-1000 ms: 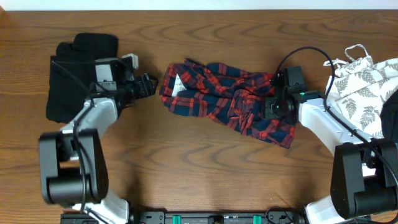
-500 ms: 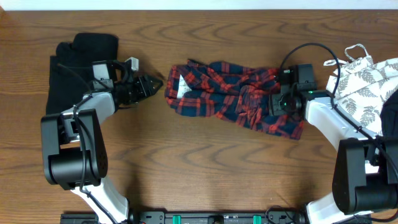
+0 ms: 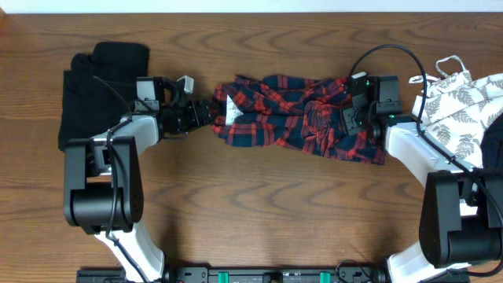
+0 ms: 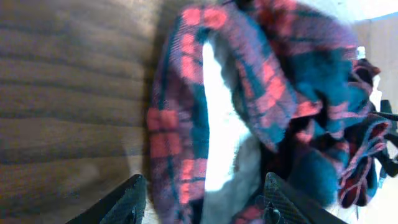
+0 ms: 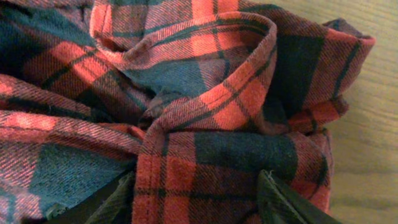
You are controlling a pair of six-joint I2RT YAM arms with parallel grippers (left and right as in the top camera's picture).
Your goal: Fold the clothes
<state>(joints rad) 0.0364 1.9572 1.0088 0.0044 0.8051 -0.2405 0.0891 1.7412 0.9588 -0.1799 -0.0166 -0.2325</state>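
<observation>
The red-and-navy plaid shirt (image 3: 291, 118) lies crumpled across the table's middle, its white neck label (image 3: 228, 110) at the left end. My left gripper (image 3: 206, 112) is open at that left end. In the left wrist view (image 4: 202, 205) the shirt's edge (image 4: 180, 124) and the white label (image 4: 221, 124) lie between the fingers. My right gripper (image 3: 351, 119) is down on the shirt's right part. In the right wrist view (image 5: 196, 199) its fingers stand wide apart with plaid fabric (image 5: 205, 74) bunched between them.
A black garment (image 3: 86, 102) lies folded at the far left, behind my left arm. A white leaf-print top (image 3: 464, 110) lies at the right edge, with something dark (image 3: 493, 149) beside it. Bare wooden table (image 3: 259, 212) shows in front of the shirt.
My left gripper has moved right, up to the shirt's left edge. My right gripper has moved right and a little back, and the whole shirt has shifted right with it.
</observation>
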